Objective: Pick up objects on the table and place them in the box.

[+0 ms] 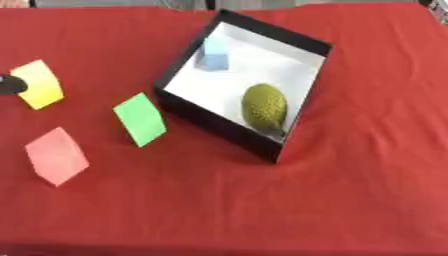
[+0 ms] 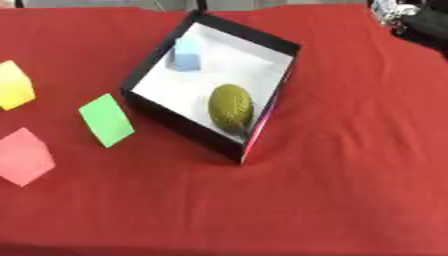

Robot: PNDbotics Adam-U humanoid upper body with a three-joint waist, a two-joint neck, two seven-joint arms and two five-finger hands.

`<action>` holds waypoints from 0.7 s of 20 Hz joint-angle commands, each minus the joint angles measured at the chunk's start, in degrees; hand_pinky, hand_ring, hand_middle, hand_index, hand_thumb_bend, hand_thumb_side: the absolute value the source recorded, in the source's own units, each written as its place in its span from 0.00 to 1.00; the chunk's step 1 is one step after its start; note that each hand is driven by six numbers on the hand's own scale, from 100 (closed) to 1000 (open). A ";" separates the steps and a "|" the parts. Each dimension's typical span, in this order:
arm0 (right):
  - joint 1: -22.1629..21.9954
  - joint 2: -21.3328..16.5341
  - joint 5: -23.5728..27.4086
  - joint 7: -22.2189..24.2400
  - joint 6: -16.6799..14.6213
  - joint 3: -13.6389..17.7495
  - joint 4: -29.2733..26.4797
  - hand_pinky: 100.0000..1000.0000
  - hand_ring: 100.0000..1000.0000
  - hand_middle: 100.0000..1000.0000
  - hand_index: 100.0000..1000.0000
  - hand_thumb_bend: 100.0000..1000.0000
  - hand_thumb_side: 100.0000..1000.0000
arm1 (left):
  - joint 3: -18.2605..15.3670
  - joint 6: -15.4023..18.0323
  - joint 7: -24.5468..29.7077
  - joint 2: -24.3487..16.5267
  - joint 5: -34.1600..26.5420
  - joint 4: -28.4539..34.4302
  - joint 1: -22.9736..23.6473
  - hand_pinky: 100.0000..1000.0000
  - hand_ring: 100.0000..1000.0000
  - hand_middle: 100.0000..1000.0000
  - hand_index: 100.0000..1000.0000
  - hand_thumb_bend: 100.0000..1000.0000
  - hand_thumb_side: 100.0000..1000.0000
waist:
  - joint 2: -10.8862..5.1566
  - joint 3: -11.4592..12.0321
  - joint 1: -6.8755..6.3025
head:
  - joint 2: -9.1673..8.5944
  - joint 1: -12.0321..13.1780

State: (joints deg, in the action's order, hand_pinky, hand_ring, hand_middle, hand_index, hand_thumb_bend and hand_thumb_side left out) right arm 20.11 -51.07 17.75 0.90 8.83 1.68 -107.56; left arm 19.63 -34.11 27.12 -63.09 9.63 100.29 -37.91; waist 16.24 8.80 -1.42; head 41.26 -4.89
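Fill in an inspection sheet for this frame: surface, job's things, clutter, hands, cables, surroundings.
Surface: red cloth covers the table, slightly wrinkled near the box.
Job's things: black box with white inside, set askew; in it a light blue block at the far corner and a bumpy olive-green oval object by the near wall. Outside, to its left: green block, yellow block, pink block, all apart from each other.
Clutter: nothing seen.
Hands: a dark rounded part shows at the left edge beside the yellow block; cannot tell what it is. Right hand partly seen at the far right corner.
Cables: nothing seen.
Surroundings: dark things past the far edge, unclear.
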 commanded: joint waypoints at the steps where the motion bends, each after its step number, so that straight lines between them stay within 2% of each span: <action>1: 0.21 -0.82 -0.56 -0.02 0.52 0.57 0.04 0.87 0.89 0.75 0.85 0.00 0.37 | 2.44 0.27 3.63 0.17 3.91 -2.78 -1.92 0.87 0.82 0.73 0.80 0.78 0.28 | -1.35 -0.13 -0.13 | 0.46 1.01; 4: 0.17 -0.50 -0.70 0.29 0.80 0.32 0.38 0.87 0.89 0.74 0.85 0.00 0.38 | 4.56 0.95 5.93 2.30 5.01 -5.10 -3.42 0.88 0.81 0.71 0.79 0.83 0.25 | -1.44 -0.11 -0.30 | 0.70 1.36; 10: 0.23 0.12 -1.19 0.93 1.31 -0.22 1.14 0.87 0.89 0.74 0.85 0.00 0.40 | 7.98 2.02 9.29 5.69 5.59 -8.41 -4.86 0.89 0.82 0.72 0.81 0.84 0.18 | -1.46 -0.08 -0.59 | 1.06 1.51; 14: 0.29 0.59 -1.40 1.39 1.57 -0.52 1.59 0.87 0.88 0.74 0.85 0.00 0.41 | 10.00 1.75 9.97 8.07 6.95 -10.43 -5.40 0.90 0.82 0.72 0.82 0.86 0.17 | -1.49 -0.02 -0.74 | 1.21 1.65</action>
State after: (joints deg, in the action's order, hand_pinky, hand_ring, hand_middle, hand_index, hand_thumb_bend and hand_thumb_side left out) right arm 19.83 -49.48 16.69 2.16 10.30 0.83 -105.83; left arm 29.61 -31.51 35.96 -54.28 15.98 90.21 -42.33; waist 16.15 8.70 -2.15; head 42.26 -3.49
